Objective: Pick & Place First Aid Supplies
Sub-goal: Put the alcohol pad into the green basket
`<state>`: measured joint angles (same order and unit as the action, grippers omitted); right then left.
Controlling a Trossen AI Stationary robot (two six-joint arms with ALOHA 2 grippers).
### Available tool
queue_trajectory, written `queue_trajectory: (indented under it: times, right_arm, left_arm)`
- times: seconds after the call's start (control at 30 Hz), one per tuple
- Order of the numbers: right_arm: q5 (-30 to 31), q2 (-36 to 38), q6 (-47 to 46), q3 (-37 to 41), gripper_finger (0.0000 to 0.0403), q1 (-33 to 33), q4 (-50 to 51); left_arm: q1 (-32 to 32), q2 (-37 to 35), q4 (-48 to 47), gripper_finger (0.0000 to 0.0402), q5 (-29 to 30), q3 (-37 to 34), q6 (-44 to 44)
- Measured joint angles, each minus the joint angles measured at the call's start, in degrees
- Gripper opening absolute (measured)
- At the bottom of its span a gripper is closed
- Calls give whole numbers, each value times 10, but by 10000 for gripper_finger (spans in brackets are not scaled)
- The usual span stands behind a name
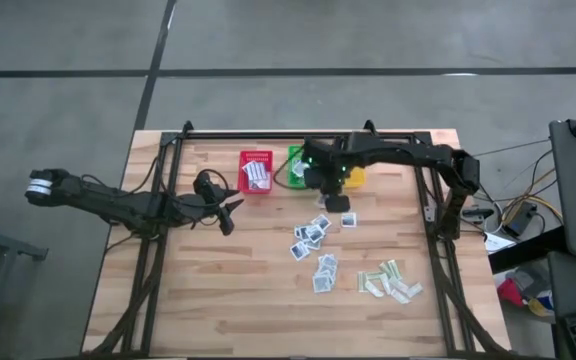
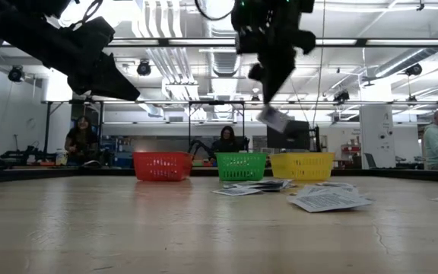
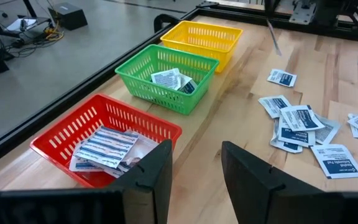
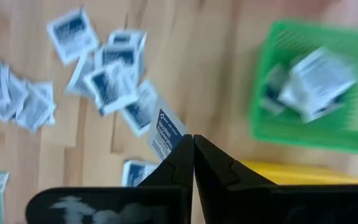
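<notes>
The left gripper (image 1: 230, 213) is hovering over the table (image 1: 218, 290) in front of the red basket (image 1: 256, 171), its fingers (image 3: 151, 171) standing apart with nothing between them. The red basket is holding striped oblong packets (image 3: 104, 146). Beside it, the green basket (image 3: 166, 74) is holding a few square packets (image 3: 173, 79), and the yellow basket (image 3: 204, 38) is standing next. The right gripper (image 4: 193, 138) is hanging in the air just in front of the green and yellow baskets, its fingers pinching one square white-blue packet (image 4: 165, 133) by the edge. More square packets (image 1: 311, 233) are lying scattered below it, and pale green strips (image 1: 388, 280) farther right.
</notes>
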<state>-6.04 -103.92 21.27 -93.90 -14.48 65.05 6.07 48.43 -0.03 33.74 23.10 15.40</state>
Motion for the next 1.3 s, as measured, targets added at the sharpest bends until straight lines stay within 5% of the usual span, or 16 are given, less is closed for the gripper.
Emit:
queue_trajectory:
  times: [0.67, 1.03, 1.3]
  right_arm:
    - [-6, 0, 49, -228, 8, -101, -15]
    - [-29, -1, 52, -190, 8, -122, -55]
    - [-30, -1, 37, -89, 8, -125, -173]
  left_arm:
    - [0, 0, 0, 133, 0, 0, 0]
    - [0, 0, 0, 133, 0, 0, 0]
    - [0, 0, 0, 133, 0, 0, 0]
